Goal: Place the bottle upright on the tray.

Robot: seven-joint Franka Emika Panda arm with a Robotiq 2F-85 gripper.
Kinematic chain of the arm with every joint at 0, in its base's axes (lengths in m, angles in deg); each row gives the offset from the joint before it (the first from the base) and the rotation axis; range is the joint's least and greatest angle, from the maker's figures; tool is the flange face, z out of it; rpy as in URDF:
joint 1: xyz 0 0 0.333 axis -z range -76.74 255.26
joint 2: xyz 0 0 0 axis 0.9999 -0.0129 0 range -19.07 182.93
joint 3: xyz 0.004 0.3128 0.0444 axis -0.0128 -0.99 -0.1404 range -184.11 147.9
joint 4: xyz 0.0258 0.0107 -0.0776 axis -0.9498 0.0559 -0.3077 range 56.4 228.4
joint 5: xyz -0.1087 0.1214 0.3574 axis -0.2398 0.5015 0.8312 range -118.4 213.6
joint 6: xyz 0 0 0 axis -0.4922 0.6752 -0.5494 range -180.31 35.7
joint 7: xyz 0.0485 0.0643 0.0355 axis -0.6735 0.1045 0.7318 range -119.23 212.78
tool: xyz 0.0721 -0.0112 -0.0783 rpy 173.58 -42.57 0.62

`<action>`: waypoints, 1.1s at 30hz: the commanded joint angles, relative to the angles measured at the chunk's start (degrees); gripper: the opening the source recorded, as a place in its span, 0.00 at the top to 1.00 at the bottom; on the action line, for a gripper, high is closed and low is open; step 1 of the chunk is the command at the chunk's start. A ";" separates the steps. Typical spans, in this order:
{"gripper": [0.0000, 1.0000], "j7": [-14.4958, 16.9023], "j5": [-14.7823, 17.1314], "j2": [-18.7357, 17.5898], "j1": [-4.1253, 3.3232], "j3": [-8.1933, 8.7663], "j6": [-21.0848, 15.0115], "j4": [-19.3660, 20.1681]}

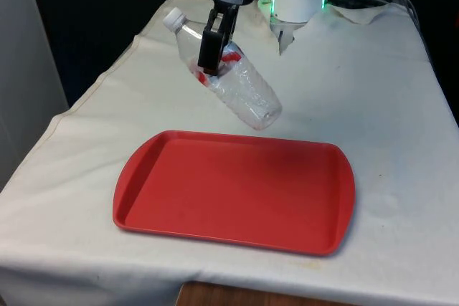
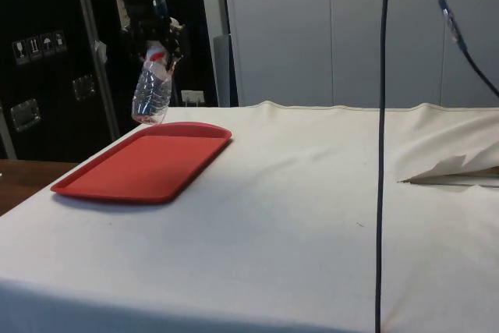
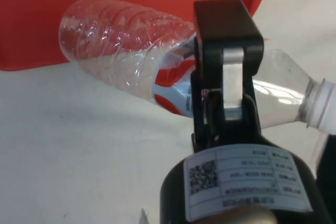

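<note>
**Bottle held tilted above table, off tray**

Front view: the gripper (image 1: 210, 54) pinches a clear plastic bottle (image 1: 228, 73) at its red label. Bottle is tilted, white cap up toward the front view's left, base down, just beyond the red tray's (image 1: 143, 209) far rim.

Side view: bottle (image 2: 152, 87) hangs base-down, apparently clear of the tray (image 2: 86, 185).

Wrist view: fingers (image 3: 231, 80) clamp the bottle (image 3: 121, 45) across its label.

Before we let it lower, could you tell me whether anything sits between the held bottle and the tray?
Nothing visible does. The tool grips the clear bottle, tilted in the air at the far edge of the red tray, whose surface lies bare.
</note>
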 commanded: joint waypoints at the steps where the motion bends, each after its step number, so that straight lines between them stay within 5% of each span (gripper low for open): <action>1: 0.86 -0.17 -0.69 -0.46 0.00 0.00 0.57 -0.74; 19: 0.86 -3.38 -8.88 -2.35 -0.40 -0.06 2.81 -2.58; 33: 0.86 -7.96 -15.87 -5.39 -1.83 -0.69 6.13 -6.02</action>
